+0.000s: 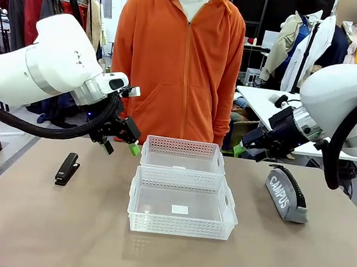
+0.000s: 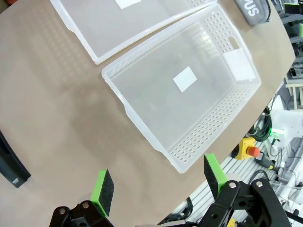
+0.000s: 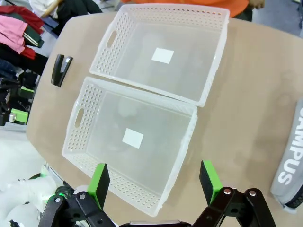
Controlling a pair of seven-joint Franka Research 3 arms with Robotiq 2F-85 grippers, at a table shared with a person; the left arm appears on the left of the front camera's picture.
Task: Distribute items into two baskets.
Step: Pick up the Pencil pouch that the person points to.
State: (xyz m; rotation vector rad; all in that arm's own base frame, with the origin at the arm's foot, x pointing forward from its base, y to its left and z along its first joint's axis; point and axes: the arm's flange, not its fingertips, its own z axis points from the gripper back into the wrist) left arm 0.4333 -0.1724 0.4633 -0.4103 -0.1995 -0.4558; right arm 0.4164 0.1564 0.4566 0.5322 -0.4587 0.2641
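The two baskets stand touching at the table's middle, the near basket (image 1: 181, 226) (image 2: 208, 137) (image 3: 80, 137) in front of the far basket (image 1: 183, 148) (image 2: 94, 23) (image 3: 113, 42). Each holds nothing but a small white label. A black stapler (image 1: 67, 168) (image 2: 12, 165) (image 3: 60, 70) lies on the table left of them. The grey "CAMPUS" pouch (image 1: 286, 194) (image 2: 253, 9) (image 3: 289, 161) lies to their right. My left gripper (image 1: 122, 146) (image 2: 158, 184) hovers open and empty between the stapler and the far basket. Above the table between the far basket and the pouch, my right gripper (image 1: 246, 151) (image 3: 154, 182) is open and empty.
A person in an orange hoodie (image 1: 180, 63) stands at the far edge, right behind the baskets. The brown table (image 1: 39, 227) has bare room in front of and beside the baskets. Clothes racks and another table stand farther back.
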